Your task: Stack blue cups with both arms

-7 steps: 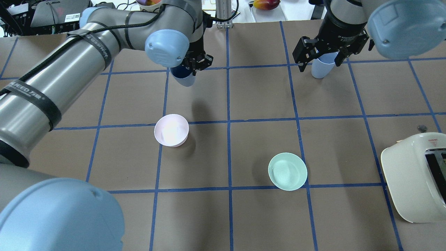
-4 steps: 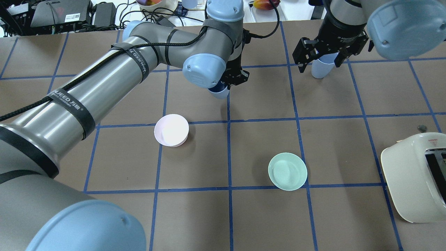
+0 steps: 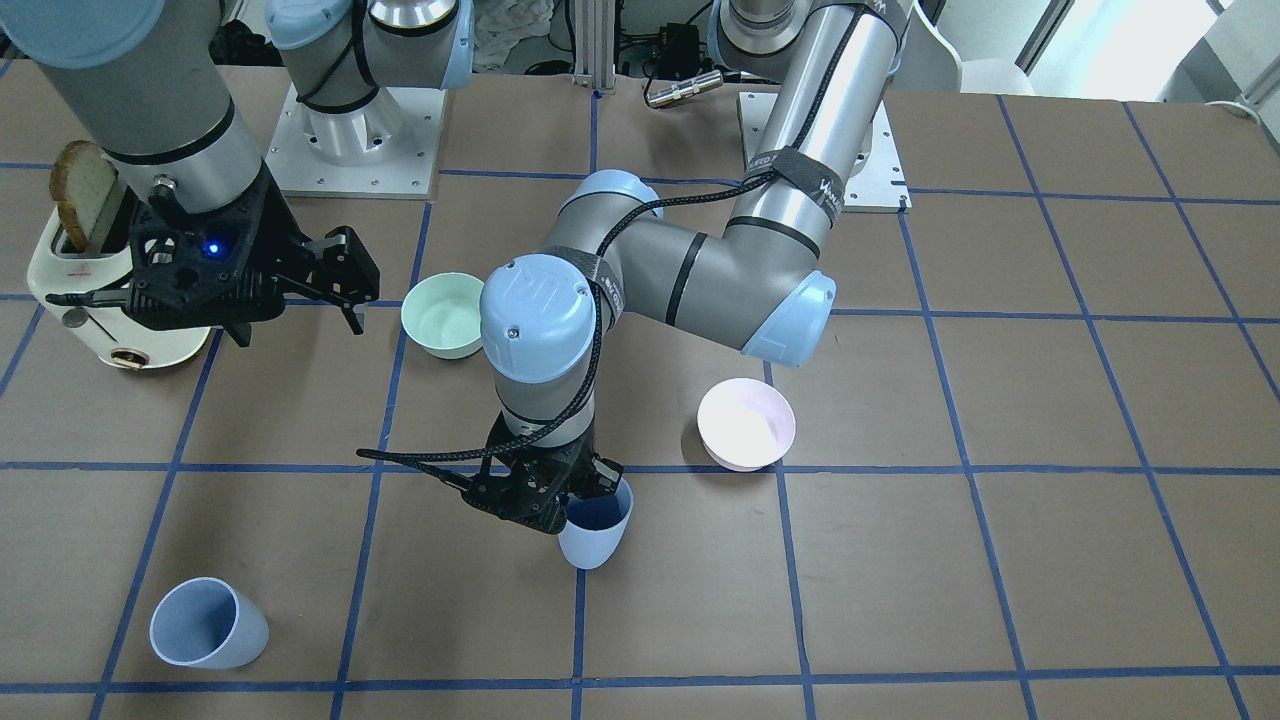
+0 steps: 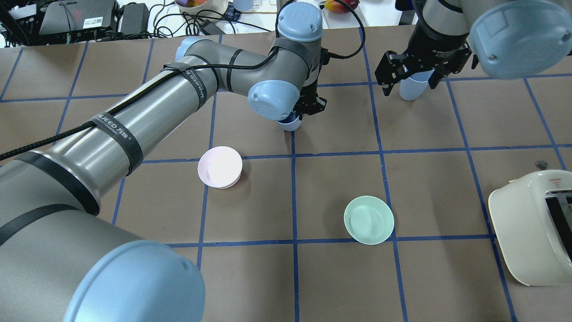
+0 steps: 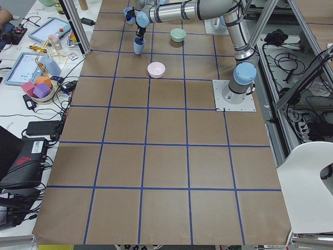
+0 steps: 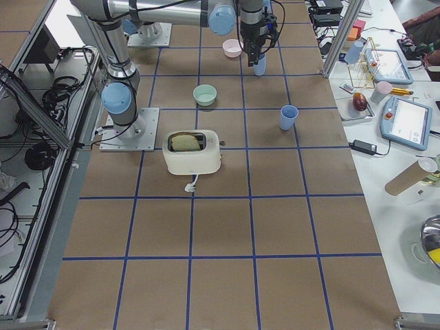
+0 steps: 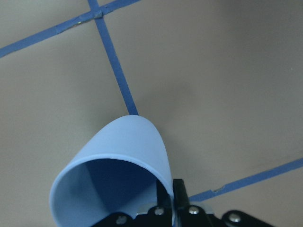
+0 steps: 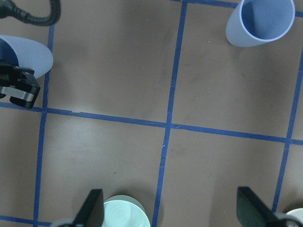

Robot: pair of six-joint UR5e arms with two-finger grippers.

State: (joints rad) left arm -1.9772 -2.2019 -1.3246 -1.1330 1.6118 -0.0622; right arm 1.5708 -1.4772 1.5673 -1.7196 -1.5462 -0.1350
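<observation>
My left gripper (image 4: 308, 107) is shut on the rim of one blue cup (image 4: 290, 124) and holds it tilted, low over the table near a tape line. The same gripper (image 3: 545, 495) and cup (image 3: 595, 535) show in the front view, and the cup (image 7: 118, 165) fills the left wrist view. The second blue cup (image 4: 409, 91) stands upright on the table at the far right (image 3: 208, 625). My right gripper (image 4: 410, 77) is open and empty, high above the table. In the right wrist view that cup (image 8: 260, 21) sits well beyond the spread fingers (image 8: 92, 210).
A pale pink bowl (image 4: 220, 167) and a mint-green bowl (image 4: 368, 219) sit mid-table. A cream toaster (image 4: 532, 228) holding a bread slice (image 3: 80, 195) stands at the right edge. Clutter and cables lie beyond the far edge.
My left arm has swung right with its blue cup, from left of centre to the middle tape line, and lowered. The right gripper has barely moved.
</observation>
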